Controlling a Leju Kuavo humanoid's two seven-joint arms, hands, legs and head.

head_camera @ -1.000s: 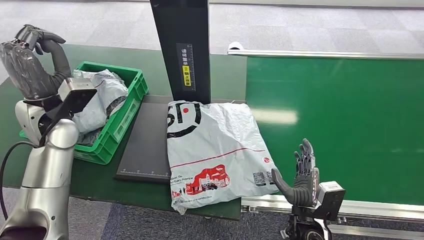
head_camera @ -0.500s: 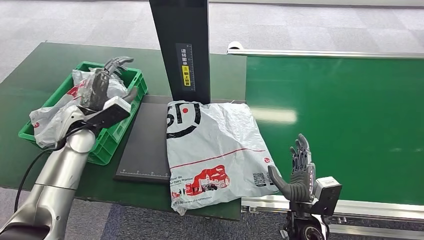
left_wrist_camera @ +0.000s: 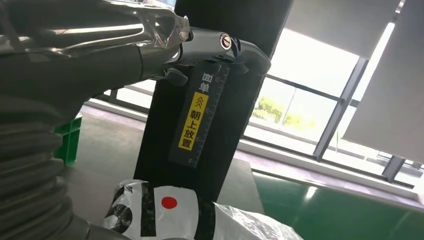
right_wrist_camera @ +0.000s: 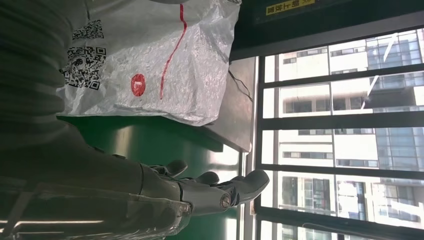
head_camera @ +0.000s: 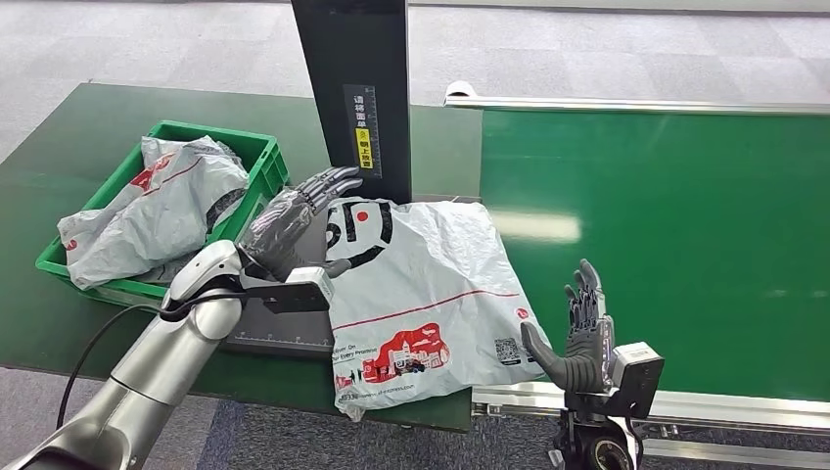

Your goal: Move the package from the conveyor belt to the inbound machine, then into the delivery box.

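A white plastic package (head_camera: 421,294) with black, red print lies flat on the dark inbound machine plate (head_camera: 284,284), overhanging the table's front edge; it also appears in the wrist views (left_wrist_camera: 165,215) (right_wrist_camera: 150,55). My left hand (head_camera: 294,220) is open, fingers stretched out, hovering just left of the package's top left corner near the black post (head_camera: 357,98). My right hand (head_camera: 582,338) is open and upright beside the package's lower right corner, over the belt's near edge. The green delivery box (head_camera: 250,211) at left holds other grey packages (head_camera: 161,211).
The green conveyor belt (head_camera: 675,235) fills the right side, with a metal rail along its near edge. The black post stands at the back of the plate, close to my left fingers (left_wrist_camera: 220,47). A dark green tabletop (head_camera: 69,137) surrounds the box.
My left arm has swung from high above the box's left side, across the box, down to the package's top left corner. My right hand has barely moved.
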